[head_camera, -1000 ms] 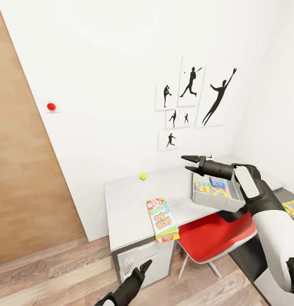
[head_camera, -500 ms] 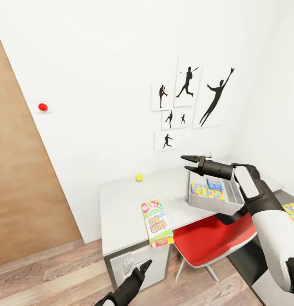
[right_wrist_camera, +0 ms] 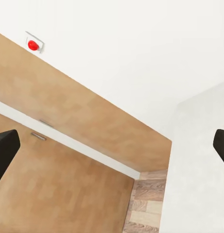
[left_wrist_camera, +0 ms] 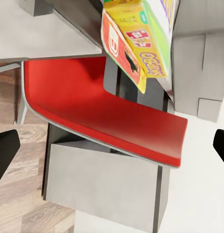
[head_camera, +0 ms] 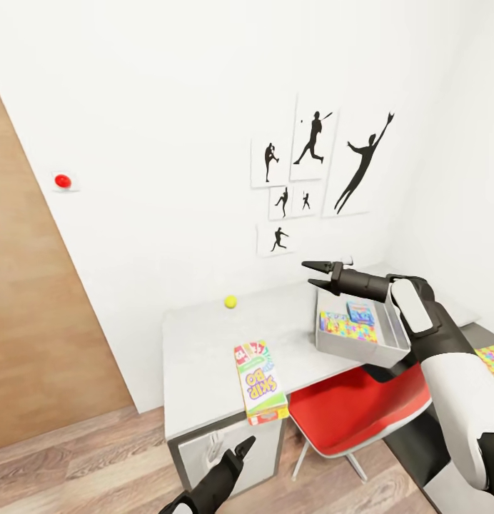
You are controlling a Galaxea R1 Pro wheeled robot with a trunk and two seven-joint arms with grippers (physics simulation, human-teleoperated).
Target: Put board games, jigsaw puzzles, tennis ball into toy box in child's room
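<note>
Over the last second the whole head view slid left: the desk (head_camera: 204, 343), the wall prints (head_camera: 315, 178) and the red button (head_camera: 62, 181) all shifted together, so the camera had turned or the base had rolled, not the things. Both arms kept their pose in the picture. I judged the robot was still lining itself up with the desk, with no grasp begun.

The toy box (head_camera: 361, 346) sat on the desk's right part, already holding two colourful flat items, likely puzzles. The tennis ball (head_camera: 230, 302) lay on the desk near the wall, well left of the box. A board game (head_camera: 260, 381) lay at the desk's front edge, overhanging it slightly, above a red chair (head_camera: 354, 410).

The right gripper (head_camera: 315, 275) showed over the box's far-left corner, jaws spread and empty. The left gripper (head_camera: 236, 455) hung low before the desk front, its fingers parted in the wrist view, holding nothing.

The game's lid read "SKIP BO", seen upside down. Its side panel (left_wrist_camera: 122, 48) bore the same name.
</note>
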